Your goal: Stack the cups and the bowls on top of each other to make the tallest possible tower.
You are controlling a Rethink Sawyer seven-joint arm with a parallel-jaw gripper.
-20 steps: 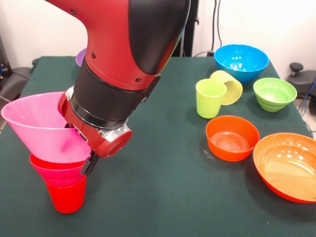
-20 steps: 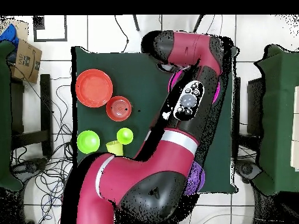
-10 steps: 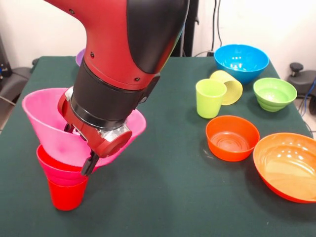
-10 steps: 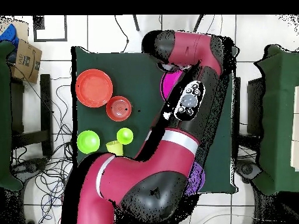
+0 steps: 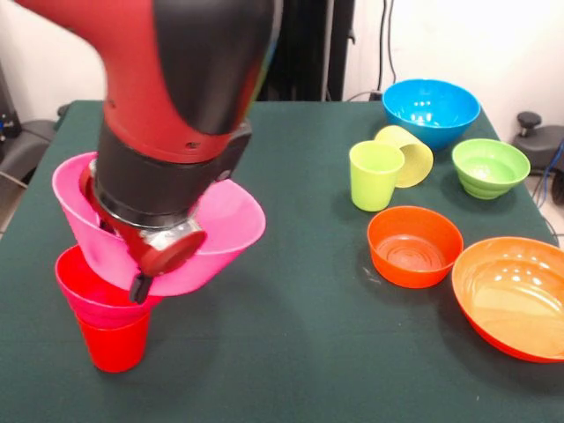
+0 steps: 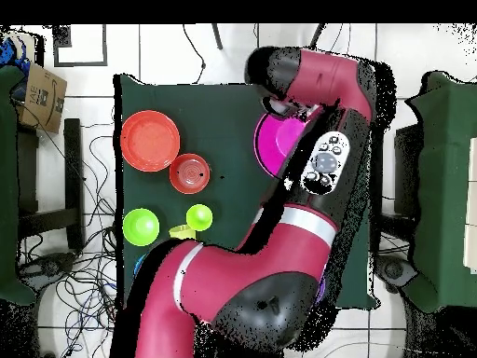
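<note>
A lab: loose cables trail round the robot's table.

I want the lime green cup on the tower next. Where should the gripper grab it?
Likely by the rim, from straight above: the lime green cup stands upright with its mouth open. Close on the side away from the tipped pale yellow cup, which leans against it.

Tower at front-view left: large bowl tilted on small bowl on cup, arm over it; right side, two bowls in front, two cups behind, two further bowls beyond those.
</note>
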